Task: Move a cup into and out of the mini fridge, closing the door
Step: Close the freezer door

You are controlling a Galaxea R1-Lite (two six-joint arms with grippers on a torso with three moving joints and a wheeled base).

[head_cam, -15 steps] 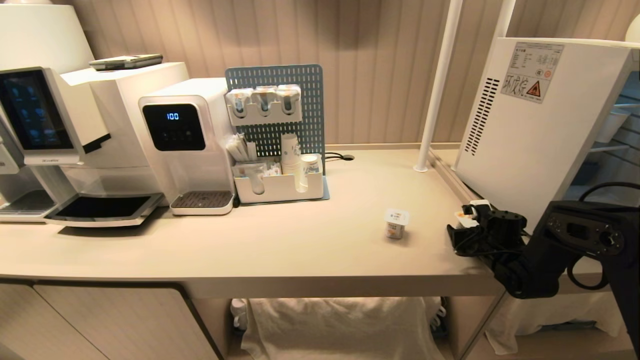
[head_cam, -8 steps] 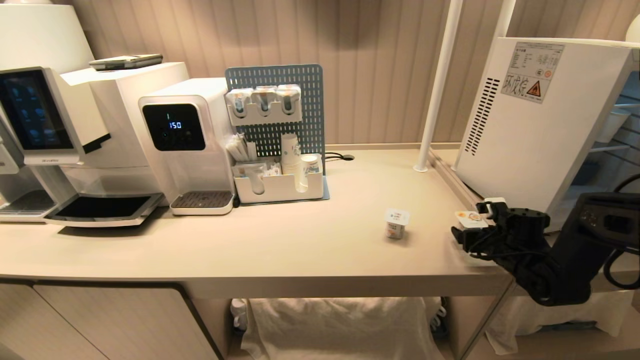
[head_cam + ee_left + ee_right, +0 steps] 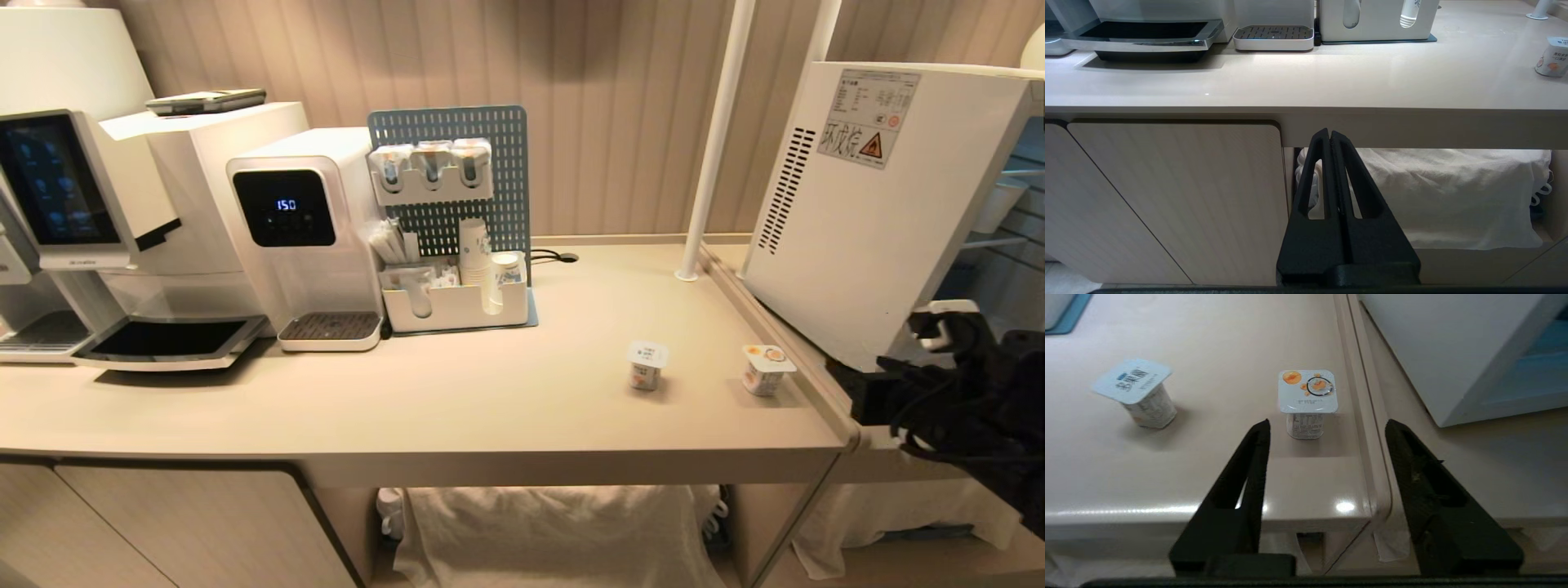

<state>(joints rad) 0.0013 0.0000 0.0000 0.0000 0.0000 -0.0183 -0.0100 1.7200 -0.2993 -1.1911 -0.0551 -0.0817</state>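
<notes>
A small cup with an orange-printed lid (image 3: 764,369) (image 3: 1307,392) stands upright on the counter near its right edge, free of any grip. A second cup with a blue-and-white lid (image 3: 647,365) (image 3: 1143,392) (image 3: 1551,57) stands to its left. My right gripper (image 3: 886,355) (image 3: 1329,422) is open and empty, off the counter's front right corner, short of the orange-lidded cup. The white mini fridge (image 3: 882,204) (image 3: 1437,343) stands on the lower shelf to the right, and wire shelves show at its front. The door is out of view. My left gripper (image 3: 1329,132) is shut, parked below the counter.
A water dispenser (image 3: 302,229), a coffee machine (image 3: 73,204) and a blue pegboard organiser with paper cups (image 3: 457,245) line the back of the counter (image 3: 457,400). A white pole (image 3: 714,139) and a raised counter rim (image 3: 1367,416) separate the counter from the fridge's shelf.
My right gripper has let go of the orange-lidded cup, which now stands alone on the counter. The gripper has pulled back to the right, off the counter.
</notes>
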